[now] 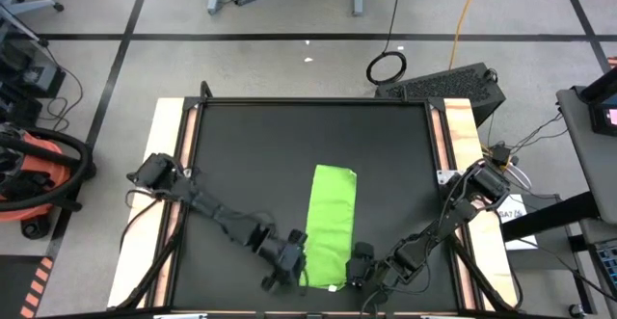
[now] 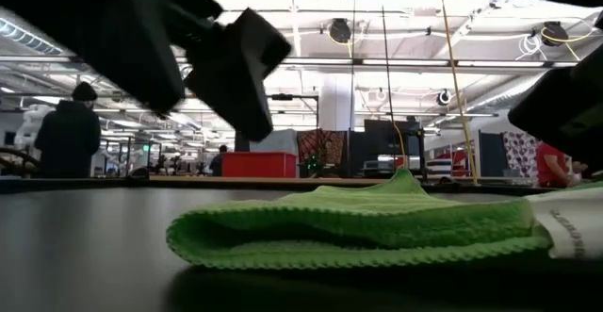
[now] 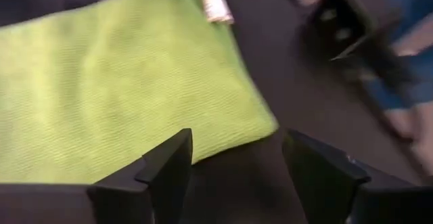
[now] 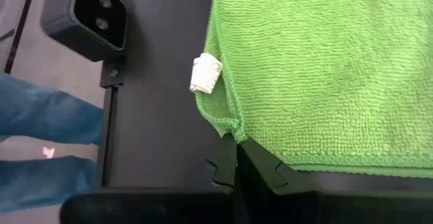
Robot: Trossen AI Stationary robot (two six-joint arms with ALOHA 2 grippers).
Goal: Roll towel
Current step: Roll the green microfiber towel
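The lime-green towel (image 1: 330,225) lies folded into a long strip on the black mat (image 1: 241,146), running from far to near, with a white label (image 4: 205,74) at its near right corner. My left gripper (image 1: 289,261) is open at the towel's near left corner (image 3: 264,124), one finger on each side of it in the left wrist view (image 3: 237,160); I see no contact. My right gripper (image 1: 359,266) is shut at the near right corner, as its wrist view shows (image 4: 237,158). In the low view the towel (image 2: 358,227) lies flat in layers. My right gripper pinches the towel's near right corner (image 4: 233,132), just beside the label, between the free ends of its two fingers (image 4: 270,173). It comes in low from the table's right side. The corner puckers at the tips; the rest of the towel lies flat on the mat.
A dark camera box (image 4: 91,14) stands at the mat's near edge close to the label. A person's legs in blue jeans (image 4: 47,116) show beyond that edge. Wooden strips (image 1: 169,165) border the mat, with bare mat left and right of the towel.
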